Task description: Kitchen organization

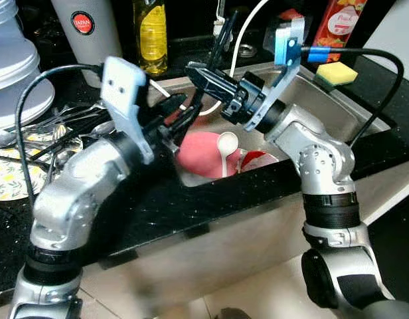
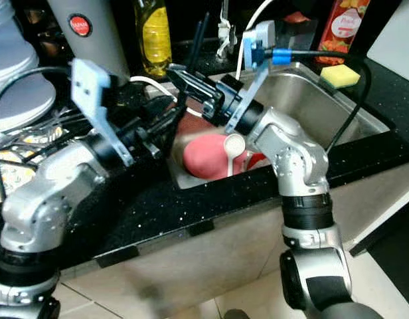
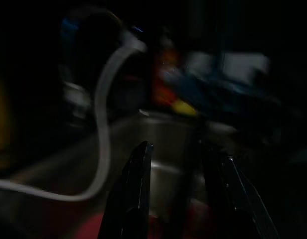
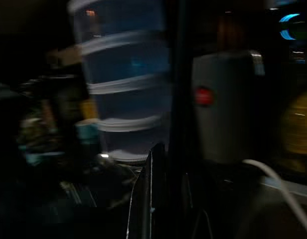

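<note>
Both silver arms reach over a glossy black speckled countertop point(image 1: 211, 199) toward a rectangular stainless-steel sink point(image 1: 324, 100) set into it. The left gripper point(image 1: 181, 116) hangs at the sink's near-left corner; in the left wrist view its two long black fingers point(image 3: 136, 189) stand apart with a clear gap and a long, thin black object between them, pointing into the steel basin. The right gripper point(image 1: 204, 76) is extended leftward above the sink's back-left corner, its fingers point(image 1: 214, 80) lying close together; whether they are fully closed or hold anything cannot be told, the right wrist view being dark and blurred. Inside the basin lies a rounded, smooth pink bowl-like item point(image 1: 201, 156), with a white ladle-shaped spoon point(image 1: 226, 143) resting against it and a red-and-white piece point(image 1: 257, 161) just beside it. A white flexible hose point(image 1: 247, 26) curves down toward the sink from the back. A yellow sponge point(image 1: 336, 73) sits on the sink's far-right rim. Behind the sink stand a clear bottle of yellow oil point(image 1: 151, 33), a grey cylindrical flask with a red round label point(image 1: 85, 30), and a red printed packet point(image 1: 340, 20). On the counter to the left lie loose metal cutlery point(image 1: 55, 126), a floral-patterned plate point(image 1: 8, 179) and a ribbed translucent stack of containers point(image 1: 15, 66).
</note>
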### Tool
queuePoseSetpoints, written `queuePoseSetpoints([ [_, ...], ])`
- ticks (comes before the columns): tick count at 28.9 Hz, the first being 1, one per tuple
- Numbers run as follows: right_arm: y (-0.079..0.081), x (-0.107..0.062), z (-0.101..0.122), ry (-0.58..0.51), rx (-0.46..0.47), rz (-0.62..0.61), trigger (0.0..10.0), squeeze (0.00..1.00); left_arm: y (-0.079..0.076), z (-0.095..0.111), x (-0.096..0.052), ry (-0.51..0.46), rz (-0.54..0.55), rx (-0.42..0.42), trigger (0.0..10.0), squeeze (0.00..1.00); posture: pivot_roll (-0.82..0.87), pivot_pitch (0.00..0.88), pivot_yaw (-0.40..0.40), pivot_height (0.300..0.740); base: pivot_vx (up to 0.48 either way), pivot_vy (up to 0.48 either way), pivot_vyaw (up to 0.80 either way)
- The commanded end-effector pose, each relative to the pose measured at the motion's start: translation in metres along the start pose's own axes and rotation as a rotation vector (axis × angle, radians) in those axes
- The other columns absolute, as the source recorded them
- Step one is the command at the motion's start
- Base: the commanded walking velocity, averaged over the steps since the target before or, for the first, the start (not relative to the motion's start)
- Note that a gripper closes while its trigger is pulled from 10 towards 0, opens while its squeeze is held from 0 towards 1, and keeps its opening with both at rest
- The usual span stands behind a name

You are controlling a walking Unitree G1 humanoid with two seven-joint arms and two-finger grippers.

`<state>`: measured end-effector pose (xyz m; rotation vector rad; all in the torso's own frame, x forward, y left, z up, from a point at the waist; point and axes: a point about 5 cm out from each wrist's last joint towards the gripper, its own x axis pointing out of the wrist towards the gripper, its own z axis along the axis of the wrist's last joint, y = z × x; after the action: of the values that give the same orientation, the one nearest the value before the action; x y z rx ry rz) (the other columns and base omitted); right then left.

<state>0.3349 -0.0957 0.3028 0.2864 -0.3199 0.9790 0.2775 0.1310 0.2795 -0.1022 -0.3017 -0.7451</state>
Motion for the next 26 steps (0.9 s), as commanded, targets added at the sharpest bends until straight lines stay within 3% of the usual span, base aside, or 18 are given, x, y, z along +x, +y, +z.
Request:
queuePoseSetpoints([
  [1,-0.019,0.000,-0.002,0.004,-0.041,-0.158,10.0,0.00,0.004,0.002,-0.006,-0.013,0.031,0.002,10.0,0.00,-0.03,0.016,-0.014,0.740,0.000,0.000,0.00],
  [2,-0.019,0.000,-0.002,0.004,-0.041,-0.158,10.0,0.00,0.004,0.002,-0.006,-0.013,0.031,0.002,10.0,0.00,-0.03,0.016,-0.014,0.740,0.000,0.000,0.00],
  [5,-0.050,-0.004,-0.011,0.033,-0.078,-0.417,10.0,0.00,0.009,0.004,-0.014,-0.040,0.087,-0.017,10.0,0.00,-0.03,0.012,-0.017,0.740,0.000,0.000,0.00],
  [9,-0.066,-0.009,-0.023,0.075,-0.095,-0.554,10.0,0.00,0.014,0.005,-0.019,-0.048,0.140,-0.029,10.0,0.00,-0.02,0.009,-0.020,0.740,0.000,0.000,0.00],
  [11,-0.073,-0.011,-0.038,0.163,-0.167,-0.622,10.0,0.00,0.017,0.004,-0.021,-0.043,0.182,-0.032,10.0,0.00,-0.02,0.007,-0.025,0.740,0.000,0.000,0.00],
  [12,-0.073,-0.011,-0.038,0.163,-0.167,-0.622,10.0,0.00,0.017,0.004,-0.021,-0.043,0.182,-0.032,10.0,0.00,-0.02,0.007,-0.025,0.740,0.000,0.000,0.00],
  [14,-0.074,-0.016,-0.062,0.309,-0.211,-0.629,10.0,0.00,0.021,0.003,-0.022,-0.040,0.226,-0.030,10.0,0.00,-0.01,0.007,-0.033,0.740,0.000,0.000,0.00],
  [17,-0.073,-0.020,-0.089,0.432,-0.205,-0.610,10.0,0.00,0.025,0.003,-0.024,-0.046,0.275,-0.039,10.0,0.00,-0.01,0.009,-0.035,0.740,0.000,0.000,0.00],
  [22,-0.069,-0.019,-0.105,0.499,-0.180,-0.570,10.0,0.00,0.026,0.001,-0.024,-0.043,0.292,-0.053,10.0,0.00,-0.01,0.010,-0.037,0.740,0.000,0.000,0.00],
  [23,-0.067,-0.018,-0.112,0.532,-0.167,-0.543,10.0,0.27,0.026,0.000,-0.023,-0.040,0.298,-0.055,10.0,0.00,-0.01,0.011,-0.036,0.740,0.000,0.000,0.00],
  [25,-0.066,-0.017,-0.115,0.548,-0.161,-0.532,10.0,0.27,0.026,0.000,-0.022,-0.040,0.301,-0.056,10.0,0.00,-0.01,0.011,-0.036,0.740,0.000,0.000,0.00],
  [26,-0.064,-0.016,-0.120,0.570,-0.136,-0.524,10.0,0.84,0.026,0.000,-0.022,-0.040,0.304,-0.057,10.0,0.00,-0.01,0.011,-0.035,0.740,0.000,0.000,0.00],
])
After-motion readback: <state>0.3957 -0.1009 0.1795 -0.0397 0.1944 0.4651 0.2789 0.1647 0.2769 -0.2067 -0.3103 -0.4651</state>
